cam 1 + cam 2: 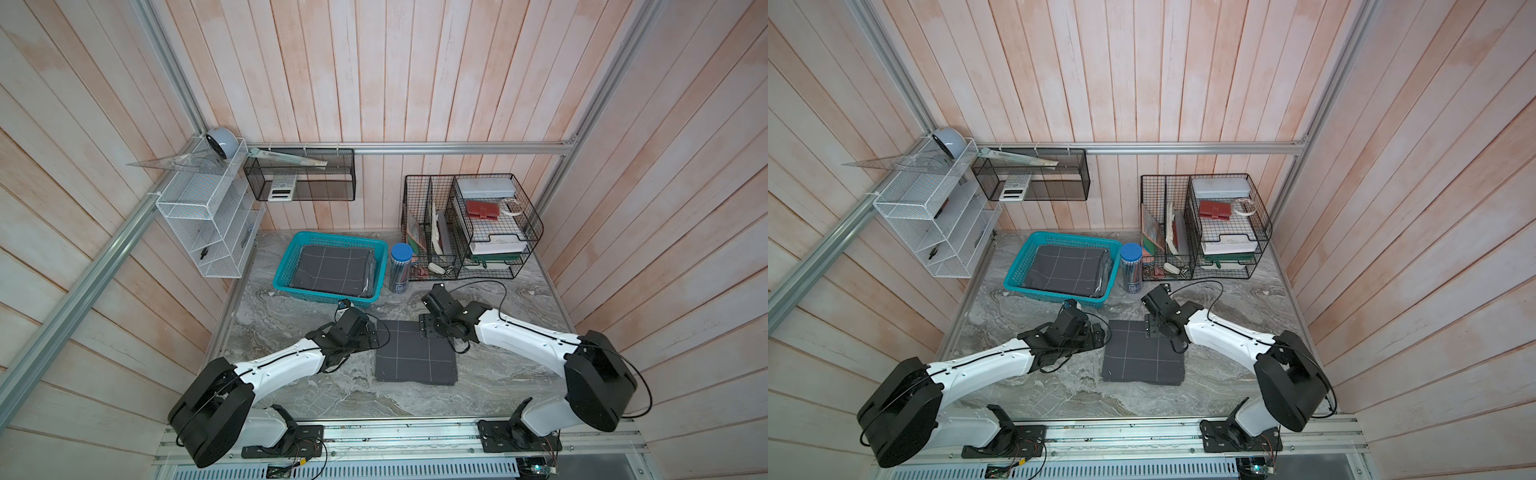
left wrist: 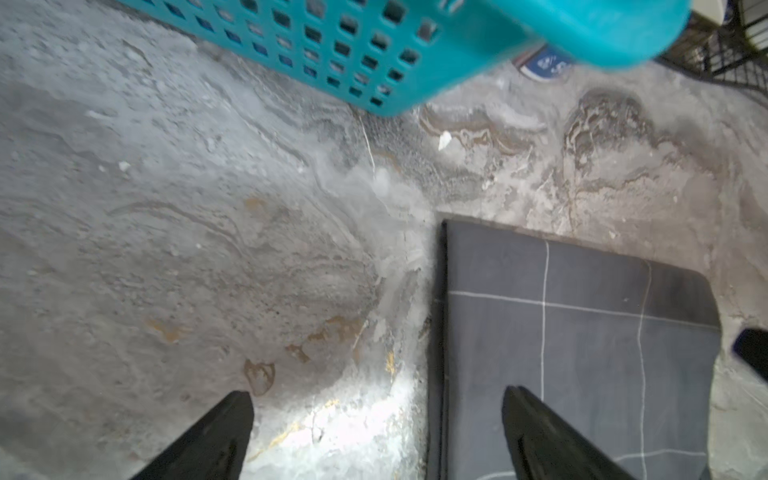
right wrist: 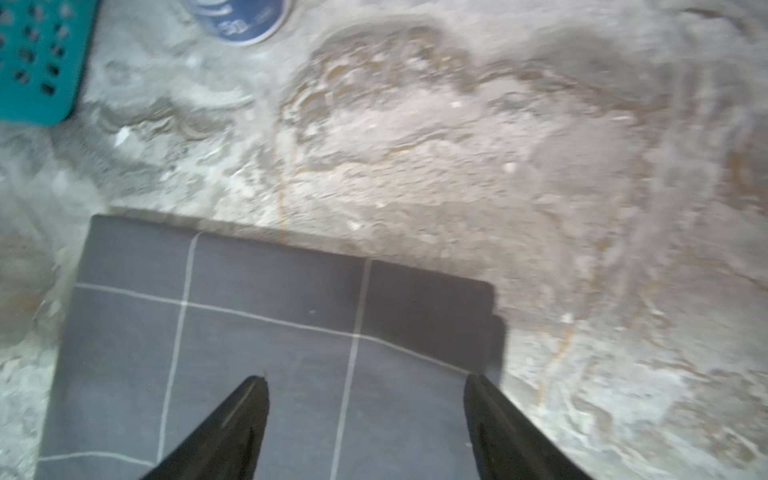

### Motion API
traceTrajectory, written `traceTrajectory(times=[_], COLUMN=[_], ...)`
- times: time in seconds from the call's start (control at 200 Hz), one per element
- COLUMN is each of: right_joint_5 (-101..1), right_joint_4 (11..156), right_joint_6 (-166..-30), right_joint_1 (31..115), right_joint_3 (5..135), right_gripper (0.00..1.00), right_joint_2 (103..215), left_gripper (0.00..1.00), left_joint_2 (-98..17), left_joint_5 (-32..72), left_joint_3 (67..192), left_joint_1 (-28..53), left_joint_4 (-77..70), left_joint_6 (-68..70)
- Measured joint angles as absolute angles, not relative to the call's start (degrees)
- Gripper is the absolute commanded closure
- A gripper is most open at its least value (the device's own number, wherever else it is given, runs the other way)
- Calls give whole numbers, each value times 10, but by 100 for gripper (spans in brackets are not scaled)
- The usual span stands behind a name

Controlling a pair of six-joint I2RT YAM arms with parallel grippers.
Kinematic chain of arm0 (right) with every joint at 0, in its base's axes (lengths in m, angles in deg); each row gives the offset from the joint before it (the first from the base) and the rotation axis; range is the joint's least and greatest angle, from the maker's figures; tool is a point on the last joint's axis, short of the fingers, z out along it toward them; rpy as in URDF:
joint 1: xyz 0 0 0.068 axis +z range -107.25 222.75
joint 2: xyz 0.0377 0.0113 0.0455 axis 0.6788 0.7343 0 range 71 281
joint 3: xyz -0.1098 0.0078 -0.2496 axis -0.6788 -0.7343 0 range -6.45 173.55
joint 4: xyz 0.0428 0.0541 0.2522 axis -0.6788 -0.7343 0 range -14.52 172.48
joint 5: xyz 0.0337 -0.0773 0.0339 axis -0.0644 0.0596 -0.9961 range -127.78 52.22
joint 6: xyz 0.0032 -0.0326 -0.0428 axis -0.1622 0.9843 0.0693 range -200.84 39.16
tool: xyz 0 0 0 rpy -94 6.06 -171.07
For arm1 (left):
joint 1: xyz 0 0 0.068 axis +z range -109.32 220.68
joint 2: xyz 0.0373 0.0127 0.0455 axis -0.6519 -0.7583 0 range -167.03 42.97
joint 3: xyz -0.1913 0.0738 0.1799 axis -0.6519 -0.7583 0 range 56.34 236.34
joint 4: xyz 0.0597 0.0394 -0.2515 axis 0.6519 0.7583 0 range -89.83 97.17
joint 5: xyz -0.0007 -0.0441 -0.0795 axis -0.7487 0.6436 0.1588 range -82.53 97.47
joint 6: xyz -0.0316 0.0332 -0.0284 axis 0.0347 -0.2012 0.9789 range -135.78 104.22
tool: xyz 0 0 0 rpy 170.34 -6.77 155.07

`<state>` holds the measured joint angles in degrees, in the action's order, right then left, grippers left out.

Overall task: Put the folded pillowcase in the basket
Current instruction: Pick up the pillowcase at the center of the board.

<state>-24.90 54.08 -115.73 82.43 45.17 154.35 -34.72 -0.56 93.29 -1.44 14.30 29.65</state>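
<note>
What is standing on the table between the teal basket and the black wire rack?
A blue-lidded clear tube, seemingly holding pens, stands between the basket and the wire rack; both top views show it.

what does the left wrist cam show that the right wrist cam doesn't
Left wrist only: the basket's long lattice wall and rolled rim up close, a corner of the black wire organizer, and the left gripper open, one fingertip over the table and the other over the folded pillowcase.
Right wrist only: the right gripper open above the pillowcase, near one corner.
Both: the grey grid-lined pillowcase lying flat on the marble table, a piece of the teal basket, and the blue container.
</note>
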Motion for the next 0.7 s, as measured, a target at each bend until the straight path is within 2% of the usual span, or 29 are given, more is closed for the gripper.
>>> traceTrajectory(times=[0.115,0.22,0.53,0.7], right_joint_5=[-264,-295,-382,-395], right_joint_4=[543,548,601,623], right_joint_6=[-1157,-1158,-1153,-1157], right_joint_1=[751,721,716,716], right_joint_3=[396,350,326,323], right_gripper=[20,21,23,30], right_joint_2=[1512,1493,1499,1529], left_gripper=[10,14,28,35], left_joint_2=[-370,-400,-444,-456], left_joint_5=[-5,-5,-3,-3], left_joint_3=[946,960,976,984], left_joint_1=[-33,-44,-55,-55], left_joint_4=[137,123,108,105], left_joint_6=[300,305,313,316])
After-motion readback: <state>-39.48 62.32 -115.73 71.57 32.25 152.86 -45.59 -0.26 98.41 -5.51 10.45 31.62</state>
